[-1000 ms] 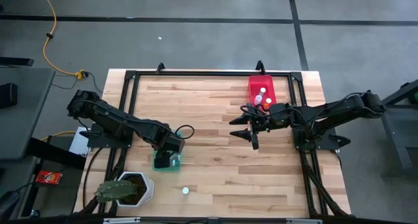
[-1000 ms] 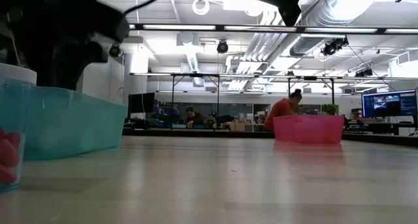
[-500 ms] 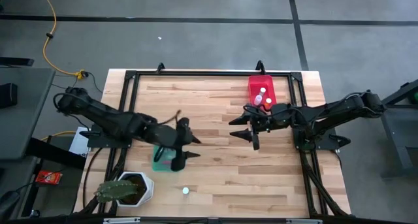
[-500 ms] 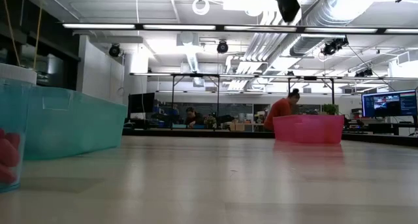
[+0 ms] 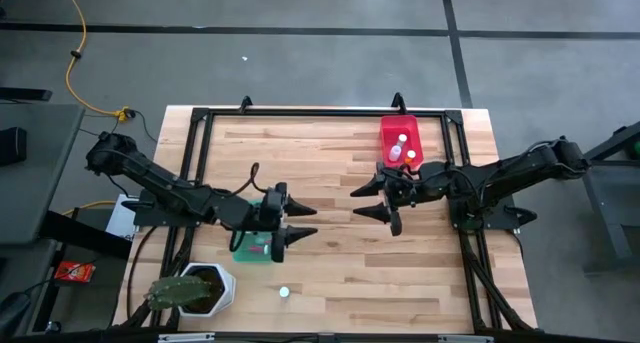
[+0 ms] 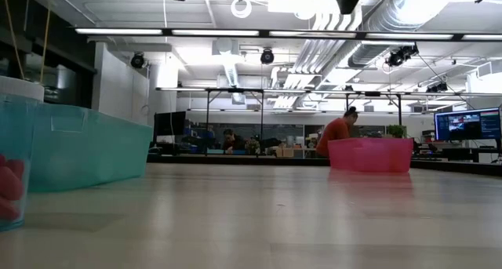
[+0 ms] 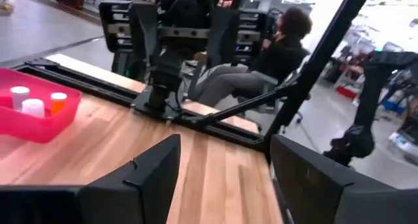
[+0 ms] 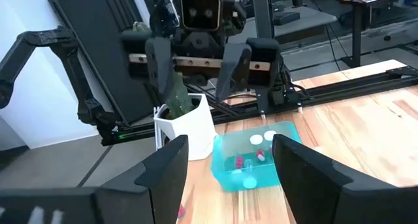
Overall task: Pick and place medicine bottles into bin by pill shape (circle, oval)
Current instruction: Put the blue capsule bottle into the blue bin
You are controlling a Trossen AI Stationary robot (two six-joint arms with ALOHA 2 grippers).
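Over the middle of the wooden tabletop (image 5: 330, 253) both arms hover, their grippers facing each other. By the high view the left gripper (image 5: 302, 221) hangs just beside the teal bin (image 5: 248, 249) on the side nearer the table's centre, its two fingers spread wide and holding nothing; the left wrist view shows the same open gap with bare wood between the dark fingers (image 7: 140, 178). The right gripper (image 5: 364, 202) hangs a little toward the centre from the red bin (image 5: 399, 138), its fingers likewise spread wide and empty, and the right wrist view confirms the gap between its fingers (image 8: 163, 178).

The red bin sits against the far edge of the tabletop, right of the middle, and holds medicine bottles (image 5: 401, 146); three caps show in the left wrist view, all white. The teal bin sits toward the left edge, and in the right wrist view several small bottles lie inside it, some with red contents. One lone bottle (image 5: 284, 292) stands on bare wood near the near edge, apart from both bins and well clear of both grippers; in the low view it shows close at the left, with red pills inside. A white plant pot (image 5: 205, 288) with a cactus stands in the near-left corner, just beside the teal bin. A person (image 6: 339, 132) in a red top is in the room beyond the table.
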